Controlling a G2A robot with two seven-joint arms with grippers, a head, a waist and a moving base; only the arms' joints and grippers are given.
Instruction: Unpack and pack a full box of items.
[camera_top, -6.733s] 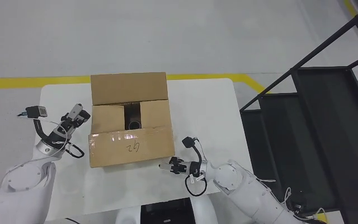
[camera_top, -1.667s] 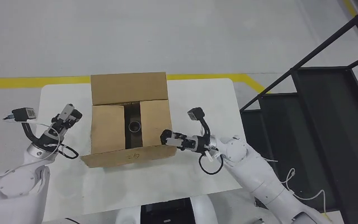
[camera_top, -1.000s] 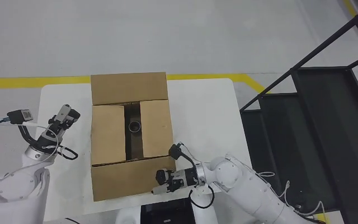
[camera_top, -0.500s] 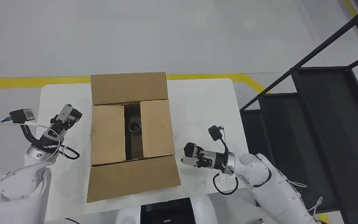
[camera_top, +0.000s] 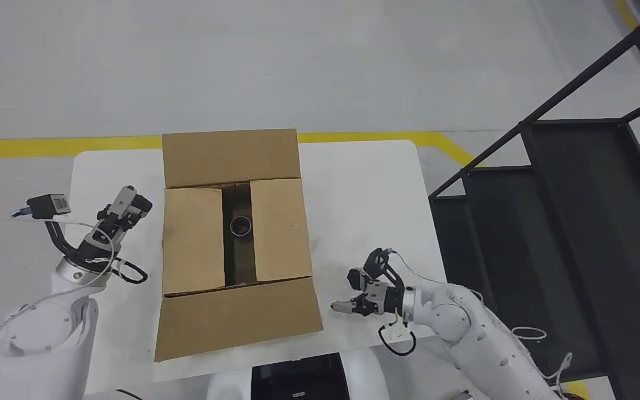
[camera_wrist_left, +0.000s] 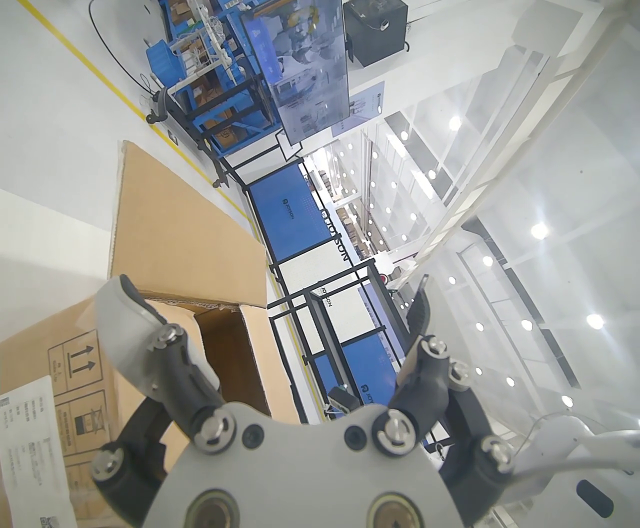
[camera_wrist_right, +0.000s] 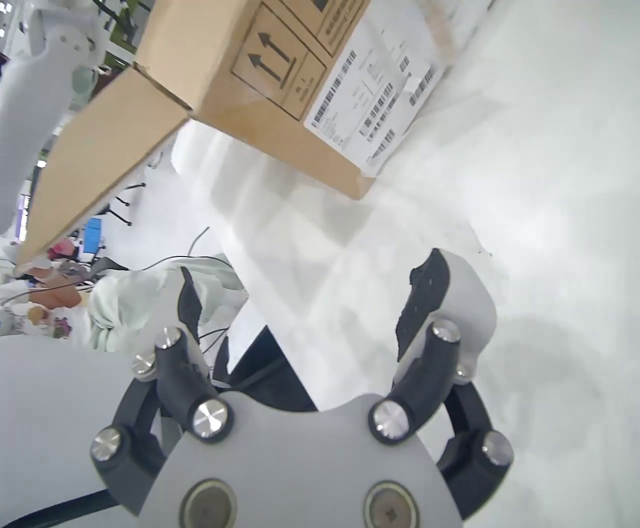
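Note:
A brown cardboard box (camera_top: 278, 230) stands in the middle of the white table (camera_top: 370, 200). Its far flap (camera_top: 232, 157) and near flap (camera_top: 238, 318) are folded outward, while the two side flaps lie over the top with a gap between them. A round dark item (camera_top: 240, 226) shows in that gap. My right gripper (camera_top: 348, 295) is open and holds nothing, low over the table just right of the near flap's corner; its wrist view shows the box's (camera_wrist_right: 280, 65) labelled side ahead of the gripper (camera_wrist_right: 307, 282). My left gripper (camera_top: 135, 203) is open beside the box's left side, where it (camera_wrist_left: 272, 305) faces the raised far flap (camera_wrist_left: 175, 240).
A black metal stair frame (camera_top: 560, 220) stands off the table's right side. A yellow line (camera_top: 80, 146) runs across the floor behind the table. Bare table surface lies to the right of the box and in a narrow strip on its left.
The near flap, shut at first, has been swung up and folded outward toward the table's front. My right gripper has come off it and drawn back right and slightly nearer. The left arm barely moved.

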